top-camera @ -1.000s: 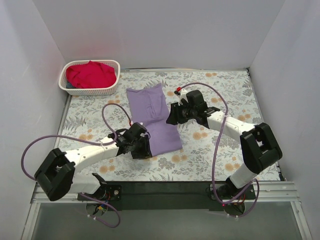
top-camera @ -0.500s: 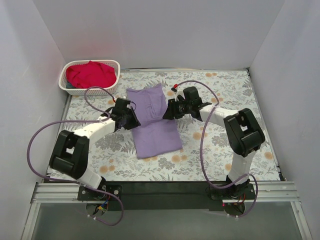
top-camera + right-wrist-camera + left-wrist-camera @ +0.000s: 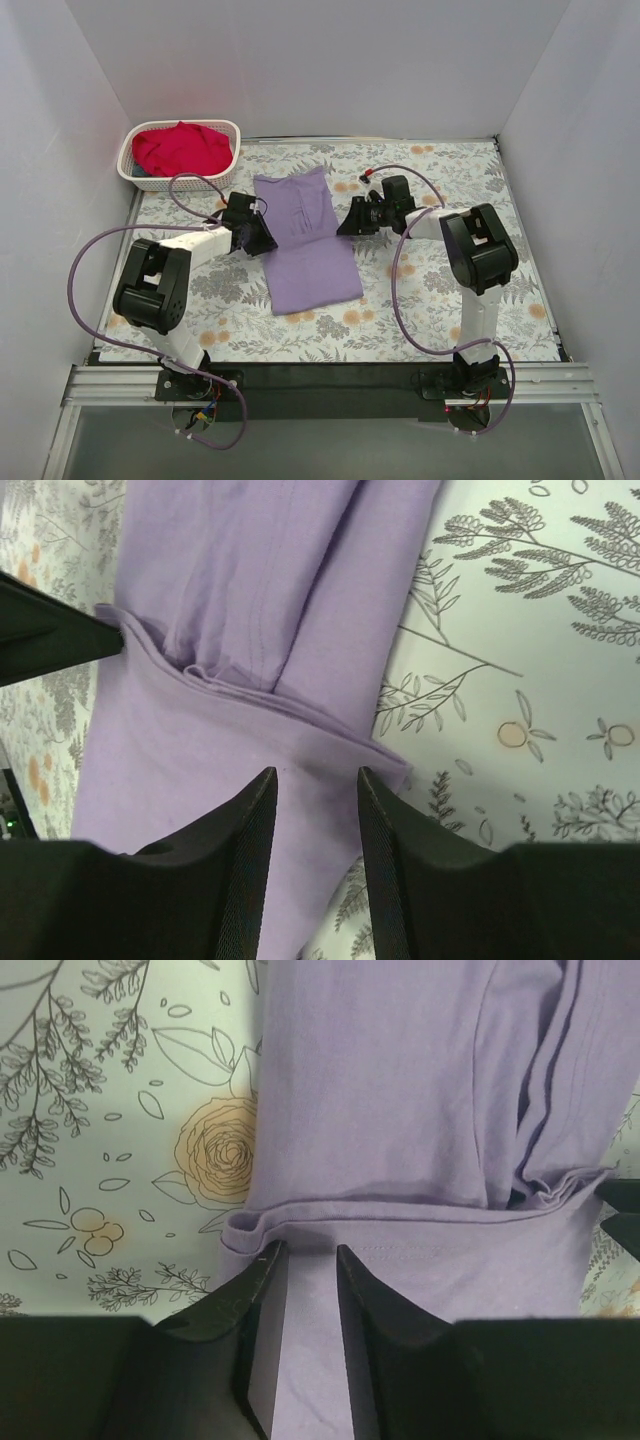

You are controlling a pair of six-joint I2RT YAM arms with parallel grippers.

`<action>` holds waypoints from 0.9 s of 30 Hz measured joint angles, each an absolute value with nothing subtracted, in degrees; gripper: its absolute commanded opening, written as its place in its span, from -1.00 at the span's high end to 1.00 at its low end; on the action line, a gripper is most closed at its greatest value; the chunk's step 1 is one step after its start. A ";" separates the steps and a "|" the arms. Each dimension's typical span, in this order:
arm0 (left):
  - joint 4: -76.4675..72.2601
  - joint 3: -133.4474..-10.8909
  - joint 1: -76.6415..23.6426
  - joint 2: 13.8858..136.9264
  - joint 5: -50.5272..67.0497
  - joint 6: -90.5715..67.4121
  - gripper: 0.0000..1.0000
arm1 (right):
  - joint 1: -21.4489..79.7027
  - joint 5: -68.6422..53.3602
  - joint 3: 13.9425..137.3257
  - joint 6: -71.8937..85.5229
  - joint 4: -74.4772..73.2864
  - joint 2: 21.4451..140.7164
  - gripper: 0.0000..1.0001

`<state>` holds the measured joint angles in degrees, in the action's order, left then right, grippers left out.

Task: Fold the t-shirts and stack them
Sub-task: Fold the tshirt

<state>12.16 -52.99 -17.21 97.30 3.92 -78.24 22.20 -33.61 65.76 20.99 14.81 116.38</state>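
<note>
The lavender t-shirt (image 3: pixel 305 240) lies as a long folded strip in the middle of the table, with a crosswise crease at its middle. It also shows in the left wrist view (image 3: pixel 380 1080) and the right wrist view (image 3: pixel 250 570). My left gripper (image 3: pixel 262 240) is at the strip's left edge by the crease, its jaws (image 3: pixel 305 1250) a little apart over the cloth. My right gripper (image 3: pixel 347 225) is at the right edge by the crease, its jaws (image 3: pixel 318 772) open over the cloth. The red t-shirt (image 3: pixel 180 148) lies crumpled in the basket.
The white lattice basket (image 3: pixel 185 183) stands at the far left corner of the floral tablecloth (image 3: pixel 450 290). Purple cables loop off both arms. White walls close in the left, back and right sides.
My left gripper moved from the strip's near left corner up to its left edge by the crease. My right gripper stayed near the right edge while its arm swung back.
</note>
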 measured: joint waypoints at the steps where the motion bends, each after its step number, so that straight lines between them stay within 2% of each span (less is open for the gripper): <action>1: 12.43 -53.36 -17.17 97.27 3.90 -78.11 0.37 | 22.17 -33.69 65.34 21.10 14.76 115.77 0.22; 4: 14.02 -53.78 -16.93 95.46 3.62 -77.28 0.17 | 22.46 -34.65 64.47 21.82 14.37 112.49 0.21; 8: 17.19 -54.26 -16.82 87.85 1.37 -75.77 -0.39 | 24.25 -37.63 65.56 23.73 15.79 108.38 0.20; 12: 18.37 -54.30 -16.10 77.95 -1.32 -74.67 -0.68 | 27.86 -40.91 69.91 25.50 18.15 109.54 0.20; 18: 18.87 -48.88 -14.66 65.95 -4.62 -74.32 -0.74 | 32.77 -44.93 76.79 27.29 21.50 118.72 0.20; 24: 22.55 -42.70 -14.66 62.13 -3.03 -74.76 -0.79 | 33.28 -45.98 79.81 29.17 22.37 130.13 0.20; 27: 23.75 -39.64 -14.68 59.57 -0.40 -75.46 -0.81 | 32.51 -48.12 82.04 29.87 23.94 132.05 0.21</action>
<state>23.75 -39.64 -14.68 59.57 -0.40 -75.46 32.51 -48.12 82.04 29.87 23.94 132.05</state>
